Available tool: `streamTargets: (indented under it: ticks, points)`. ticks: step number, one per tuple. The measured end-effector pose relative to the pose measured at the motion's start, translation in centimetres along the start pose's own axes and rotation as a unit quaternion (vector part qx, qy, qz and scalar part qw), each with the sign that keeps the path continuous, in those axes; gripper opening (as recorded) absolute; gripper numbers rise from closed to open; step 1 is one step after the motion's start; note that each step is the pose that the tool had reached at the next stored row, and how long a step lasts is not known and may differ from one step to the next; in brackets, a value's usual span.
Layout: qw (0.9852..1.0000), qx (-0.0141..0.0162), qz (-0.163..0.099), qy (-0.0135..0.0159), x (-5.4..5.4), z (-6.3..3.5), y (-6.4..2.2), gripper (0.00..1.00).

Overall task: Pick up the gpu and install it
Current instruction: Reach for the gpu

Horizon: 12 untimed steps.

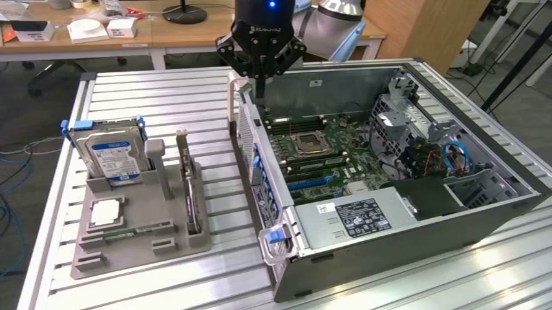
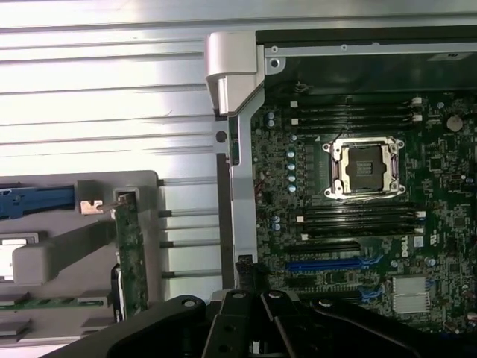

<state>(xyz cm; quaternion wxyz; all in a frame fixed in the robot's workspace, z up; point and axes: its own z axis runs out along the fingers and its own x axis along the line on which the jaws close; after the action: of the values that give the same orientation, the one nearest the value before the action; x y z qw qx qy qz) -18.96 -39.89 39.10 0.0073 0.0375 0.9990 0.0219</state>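
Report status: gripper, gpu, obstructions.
Gripper above case wall. Gpu on edge in grey holder, not gripped. Case wall stands between it and motherboard.

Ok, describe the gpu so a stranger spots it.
Find the open computer case; a grey parts holder sits on the exterior view's left of it. The gpu stands on edge in the holder's slot nearest the case, thin and dark, unlike the blue-labelled hard drive.

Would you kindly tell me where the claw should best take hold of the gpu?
Its exposed top edge, approached straight down from above: the gpu stands on edge in the gray holder, so only its upper strip looks free to pinch.
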Motion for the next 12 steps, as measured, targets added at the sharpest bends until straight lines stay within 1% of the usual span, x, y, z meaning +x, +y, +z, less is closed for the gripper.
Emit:
streamTargets:
  ticks: [12]
  points:
    - [1.0,0.0,0.0,0.0,1.3,0.02,-0.1,0.11]
